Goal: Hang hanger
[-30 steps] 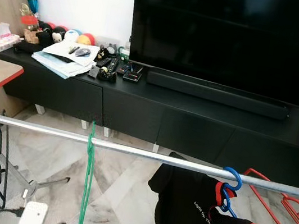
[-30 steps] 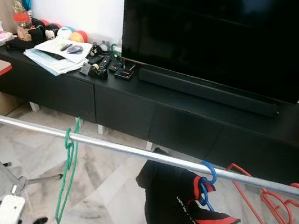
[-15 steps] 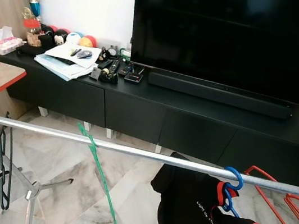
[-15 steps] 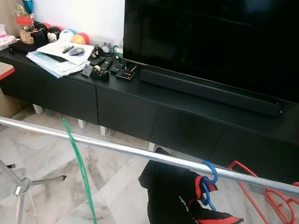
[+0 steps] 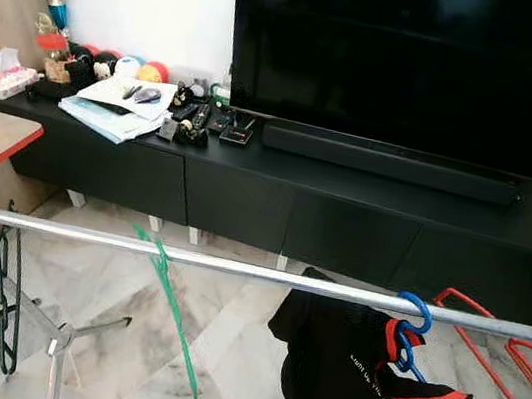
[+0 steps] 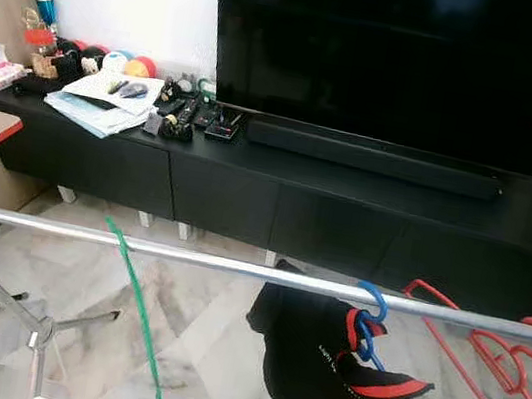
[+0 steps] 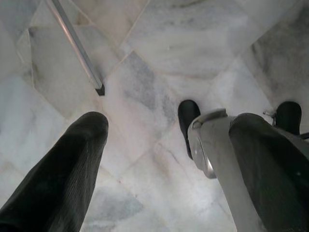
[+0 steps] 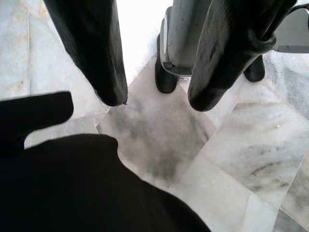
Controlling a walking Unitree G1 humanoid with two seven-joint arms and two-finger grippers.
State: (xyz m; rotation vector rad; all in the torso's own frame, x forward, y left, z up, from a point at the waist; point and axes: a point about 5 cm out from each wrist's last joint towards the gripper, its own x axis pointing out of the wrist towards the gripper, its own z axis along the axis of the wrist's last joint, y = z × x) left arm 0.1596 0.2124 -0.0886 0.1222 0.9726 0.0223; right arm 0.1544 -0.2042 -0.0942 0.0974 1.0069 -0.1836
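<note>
The green hanger (image 5: 169, 321) hangs by its hook on the silver rail (image 5: 235, 268), tilted with its lower end swung out over the marble floor (image 5: 221, 354), between a dark hanger (image 5: 4, 290) at the rail's left end and a blue hanger (image 5: 410, 329) carrying a black shirt (image 5: 357, 391); red hangers (image 6: 493, 362) hang further right. Both arms hang low: the left end effector (image 7: 169, 159) and the right end effector (image 8: 157, 99) each have their fingers spread apart, holding nothing, above the floor.

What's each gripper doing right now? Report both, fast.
Left gripper: open, holding nothing, pointed down at the marble floor.
Right gripper: open, holding nothing, beside the black shirt.
</note>
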